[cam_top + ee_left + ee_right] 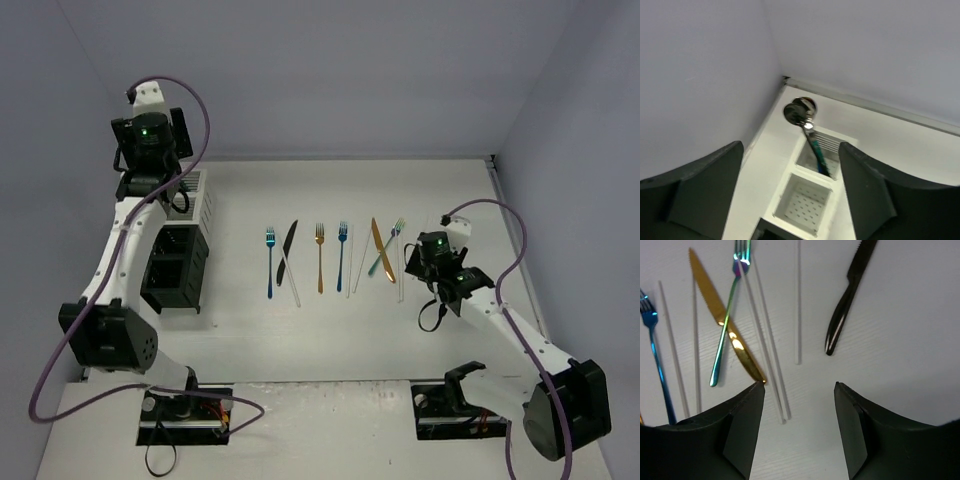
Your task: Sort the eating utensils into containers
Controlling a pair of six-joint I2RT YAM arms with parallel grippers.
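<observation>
The utensils lie in a row on the table: a blue fork [270,262], a black knife [288,252], a gold fork [320,257], a second blue fork [342,245], a gold knife [382,250] crossed by a teal fork [388,250], and pale chopsticks [355,265]. My left gripper [791,147] is open and empty above the white caddies [203,195]. The far caddy [812,160] holds two spoons [805,117]; the near one [805,200] is empty. My right gripper [799,386] is open and empty, just short of the chopsticks [767,345], the gold knife [725,325] and another black knife [847,295].
The black caddies [175,265] stand in front of the white ones at the table's left edge. Walls close off the back and both sides. Both arm bases sit at the near edge. A teal fork [727,325] and a blue fork [655,350] lie left of the right gripper.
</observation>
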